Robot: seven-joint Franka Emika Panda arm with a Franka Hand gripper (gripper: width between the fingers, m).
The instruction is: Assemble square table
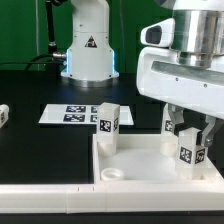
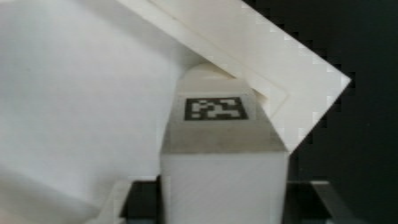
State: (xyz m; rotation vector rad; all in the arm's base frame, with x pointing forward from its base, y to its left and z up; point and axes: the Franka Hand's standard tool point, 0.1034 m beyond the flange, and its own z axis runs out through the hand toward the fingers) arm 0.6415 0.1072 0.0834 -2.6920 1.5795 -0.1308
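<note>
The white square tabletop (image 1: 140, 162) lies rim-up at the front of the exterior view. One tagged leg (image 1: 108, 123) stands upright at its far corner on the exterior view's left. Another tagged leg (image 1: 169, 123) stands close behind my gripper. My gripper (image 1: 191, 152) is shut on a third tagged leg (image 1: 190, 150) and holds it upright in the tabletop's near right corner. In the wrist view this leg (image 2: 221, 150) fills the middle between my fingers (image 2: 143, 200), with the tabletop (image 2: 71, 110) and its rim corner (image 2: 294, 75) behind it.
The marker board (image 1: 72, 114) lies on the black table behind the tabletop. A further white tagged leg (image 1: 3, 115) sits at the exterior view's left edge. The arm's white base (image 1: 88, 50) stands at the back.
</note>
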